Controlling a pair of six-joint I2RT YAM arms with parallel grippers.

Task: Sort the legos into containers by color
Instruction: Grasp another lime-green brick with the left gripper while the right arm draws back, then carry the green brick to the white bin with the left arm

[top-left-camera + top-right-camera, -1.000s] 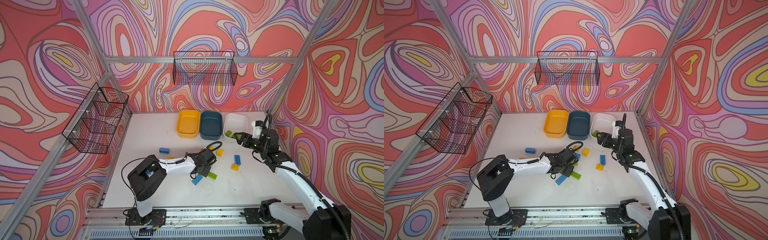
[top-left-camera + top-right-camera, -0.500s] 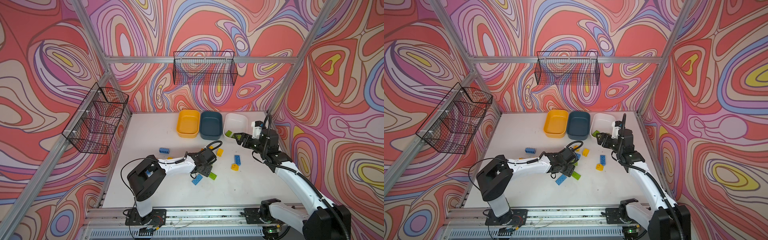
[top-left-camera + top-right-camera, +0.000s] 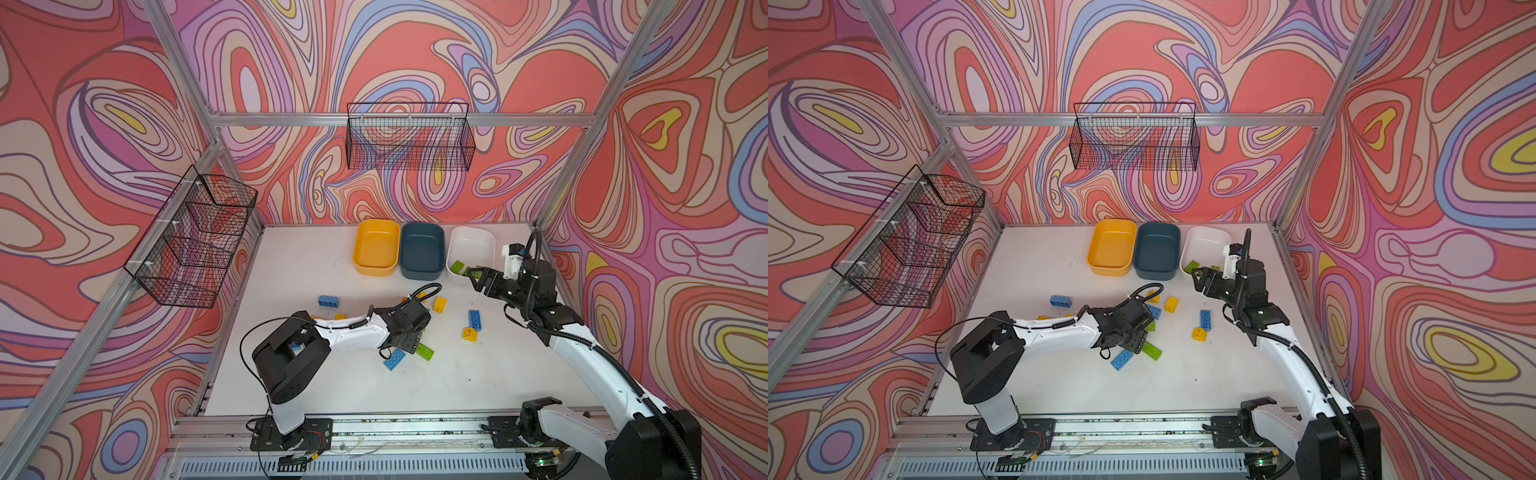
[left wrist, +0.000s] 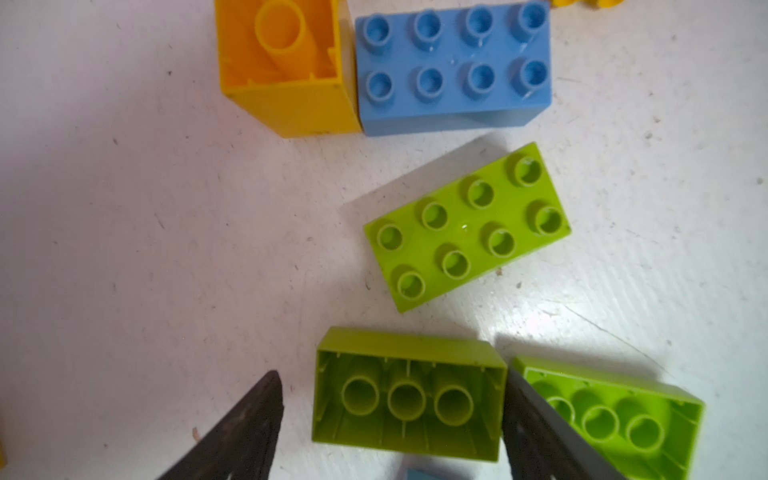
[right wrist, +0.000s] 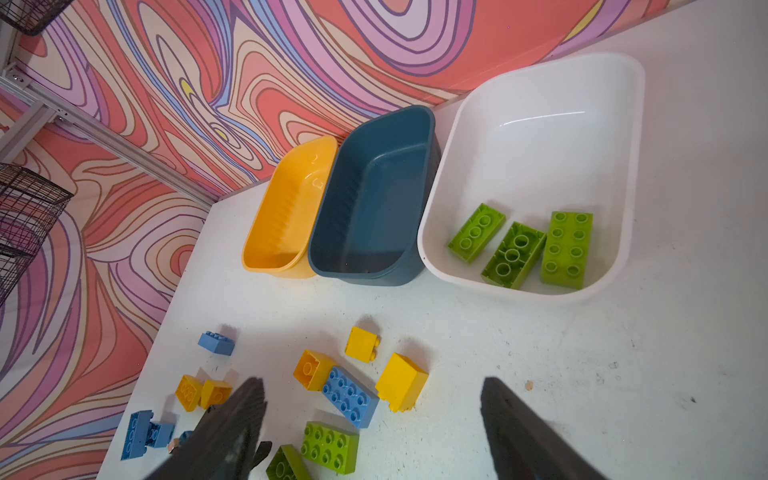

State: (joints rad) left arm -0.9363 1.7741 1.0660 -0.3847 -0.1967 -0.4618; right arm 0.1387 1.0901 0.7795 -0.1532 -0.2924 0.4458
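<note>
Among loose legos (image 3: 475, 320), left gripper (image 4: 390, 372) has widened around an upturned green brick (image 4: 409, 399); right gripper (image 5: 370, 381) stays wide.

Three green legos (image 5: 514, 254) in the white tub (image 5: 540, 137) (one upside down)

Glossy plastic legos (image 4: 465, 226); glossy white container (image 5: 540, 124); scuffed matt table (image 4: 124, 249).

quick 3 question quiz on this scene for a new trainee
1. How many green bricks lie in the white tub?
2. True or false: the teal tub holds a blue brick.
3. The brick between the left gripper jaws is: A yellow, B blue, C green.

Key: 1 three; 2 false; 3 C.
</note>
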